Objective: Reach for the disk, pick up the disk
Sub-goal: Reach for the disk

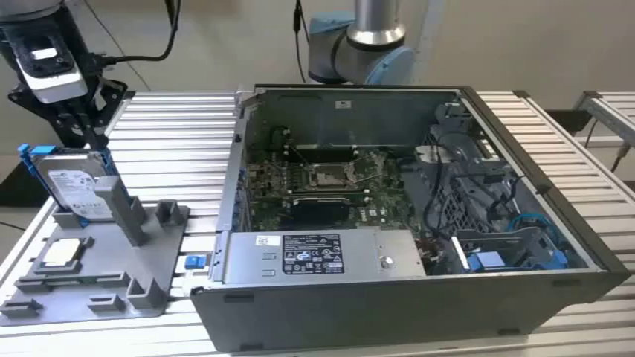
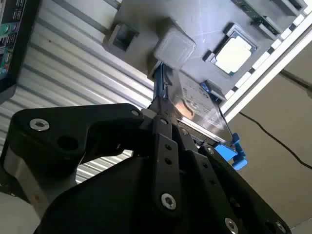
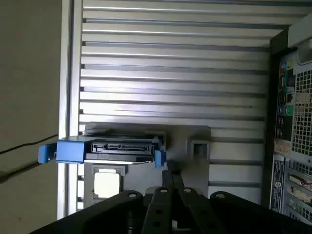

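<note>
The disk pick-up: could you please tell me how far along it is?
Done: the reach looks nearly complete, with the gripper at the upper edge of the disk in the exterior view. In hand: nothing is lifted, and I cannot tell whether the disk is gripped. Left: the pick-up, since the disk stands upright in its slot on the grey holder.

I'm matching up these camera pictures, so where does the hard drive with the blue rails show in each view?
Exterior view: the hard drive stands upright in the grey fixture, at the exterior view's left.
Second wrist view: its flat silver face shows, next to the chip.
First wrist view: seen edge-on, connector side, between its blue rails.
Shared landmark: the square silver chip on the same fixture.
</note>
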